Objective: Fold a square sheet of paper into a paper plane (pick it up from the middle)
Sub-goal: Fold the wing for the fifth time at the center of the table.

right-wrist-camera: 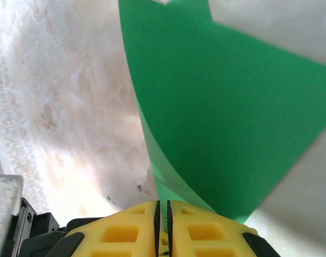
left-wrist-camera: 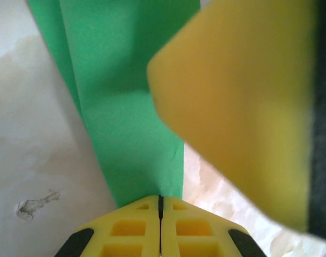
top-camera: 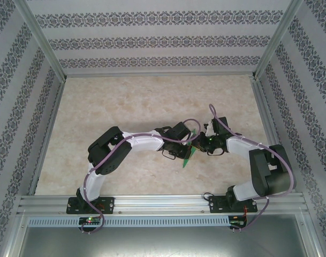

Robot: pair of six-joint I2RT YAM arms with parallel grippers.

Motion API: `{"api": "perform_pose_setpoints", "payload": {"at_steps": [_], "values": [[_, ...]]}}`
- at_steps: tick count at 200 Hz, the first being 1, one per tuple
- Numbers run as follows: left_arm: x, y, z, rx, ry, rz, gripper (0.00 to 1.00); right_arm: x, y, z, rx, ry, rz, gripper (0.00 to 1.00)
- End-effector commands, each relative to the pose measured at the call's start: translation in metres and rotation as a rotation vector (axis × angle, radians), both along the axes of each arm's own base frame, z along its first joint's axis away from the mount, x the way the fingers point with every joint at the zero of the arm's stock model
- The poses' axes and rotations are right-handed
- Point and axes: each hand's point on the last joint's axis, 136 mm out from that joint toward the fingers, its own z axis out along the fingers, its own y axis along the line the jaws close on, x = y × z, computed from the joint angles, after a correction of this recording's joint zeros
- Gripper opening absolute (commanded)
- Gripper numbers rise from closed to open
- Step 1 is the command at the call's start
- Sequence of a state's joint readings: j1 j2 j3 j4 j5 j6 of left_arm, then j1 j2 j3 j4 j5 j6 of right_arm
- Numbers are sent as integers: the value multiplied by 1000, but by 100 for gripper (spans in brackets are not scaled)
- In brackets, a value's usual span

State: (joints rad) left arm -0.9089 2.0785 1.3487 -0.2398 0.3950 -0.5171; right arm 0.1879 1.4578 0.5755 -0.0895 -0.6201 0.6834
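Seen from above, both arms reach in toward the middle of the table (top-camera: 125, 107), just right of centre in the frame, and their ends meet there over a piece of green paper (left-wrist-camera: 130, 107). A narrow green tip pokes out below the meeting point, aimed at the bottom of the frame, and more of the paper shows above and between the black wrists.

In the left wrist view, the left tool (left-wrist-camera: 160, 199) sits at the bottom centre. Its two yellow fingers are pressed together with just a thin dark seam between them. The paper comes up out of that seam as a long strip and widens toward the top of the frame, so this tool is clamped on it. A large blurred yellow finger (left-wrist-camera: 237, 107) of the other arm covers the upper right of this view, in front of the paper. A small dark scuff (left-wrist-camera: 37, 203) marks the table at lower left.

In the right wrist view, the right tool (right-wrist-camera: 163, 202) is also at the bottom centre. Its fingers stand nearly together, with a thin strip caught between two hairline gaps. The paper curves up from there into a broad sheet across the upper right. It appears pinched at its lower edge.
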Motion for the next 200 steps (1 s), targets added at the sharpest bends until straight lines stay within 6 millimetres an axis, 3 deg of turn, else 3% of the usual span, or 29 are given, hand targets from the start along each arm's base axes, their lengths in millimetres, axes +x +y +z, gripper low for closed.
{"api": "perform_pose_setpoints", "payload": {"at_steps": [1, 42, 74, 119, 146, 173, 200], "values": [[-23, 36, -53, 184, 40, -28, 8, -8, 16, -3, 97, 42, 6, 13], [-24, 33, -46, 159, 31, -44, 8, -18, 17, -19, 90, 89, 7, 13], [-24, 26, -36, 120, 28, -47, 9, -27, 0, -35, -20, 122, -25, 11], [-18, 6, 9, -26, -6, -24, 12, -37, -12, -53, -84, 166, -54, 10], [-15, 4, 29, -64, -25, 2, 14, -41, -14, -56, -95, 174, -53, 10], [-11, 29, 19, 54, -43, 75, 15, -43, -17, -58, -105, 176, -53, 10], [-16, 32, 14, 50, -35, 101, 16, -43, -17, -58, -107, 176, -57, 10]]}}
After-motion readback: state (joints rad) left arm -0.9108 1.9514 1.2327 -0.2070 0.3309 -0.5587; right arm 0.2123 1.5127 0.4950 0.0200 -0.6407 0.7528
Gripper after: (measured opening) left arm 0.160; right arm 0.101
